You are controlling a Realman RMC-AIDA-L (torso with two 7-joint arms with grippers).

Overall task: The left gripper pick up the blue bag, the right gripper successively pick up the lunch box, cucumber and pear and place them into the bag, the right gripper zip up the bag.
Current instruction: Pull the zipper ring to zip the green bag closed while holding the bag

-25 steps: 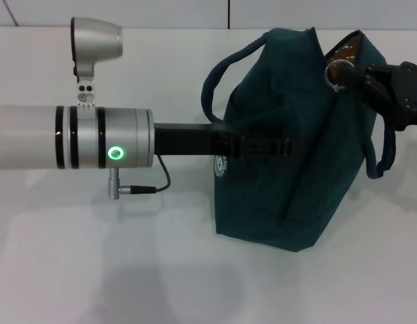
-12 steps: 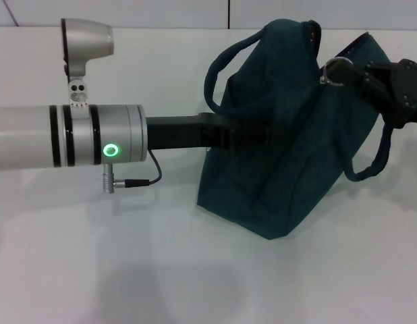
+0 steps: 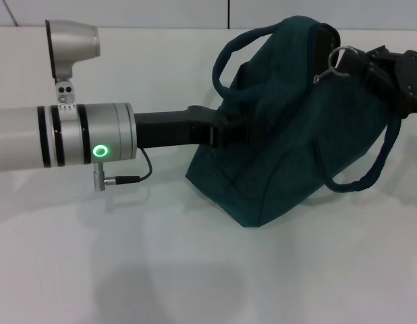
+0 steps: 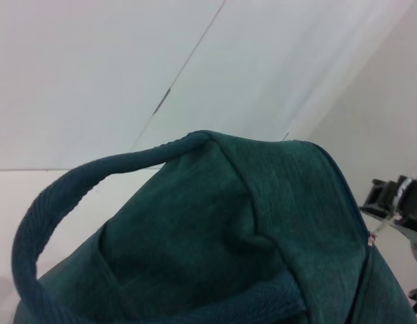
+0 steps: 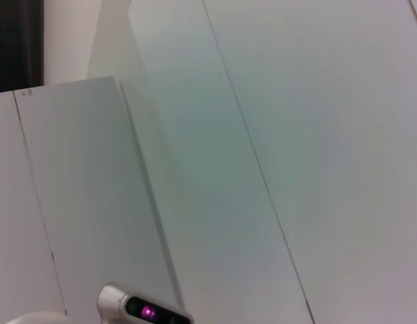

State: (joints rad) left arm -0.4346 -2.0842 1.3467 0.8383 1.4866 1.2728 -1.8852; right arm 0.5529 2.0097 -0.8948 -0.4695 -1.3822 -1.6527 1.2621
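Head view: left gripper (image 3: 242, 131) jaws clamped on blue bag (image 3: 289, 135), right gripper (image 3: 360, 64) prob. clamped on zip ring (image 3: 332, 59)

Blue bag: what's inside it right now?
Cannot tell. The blue bag looks partly open, with the right gripper at its ring pull; fabric hides any contents.

The bench (image 3: 195, 270) lies open along its near edge and toward its left side. The bag (image 3: 289, 148) blocks the far right, with the left claw (image 3: 239, 131) pressed against it and the right claw (image 3: 360, 64) at its top.
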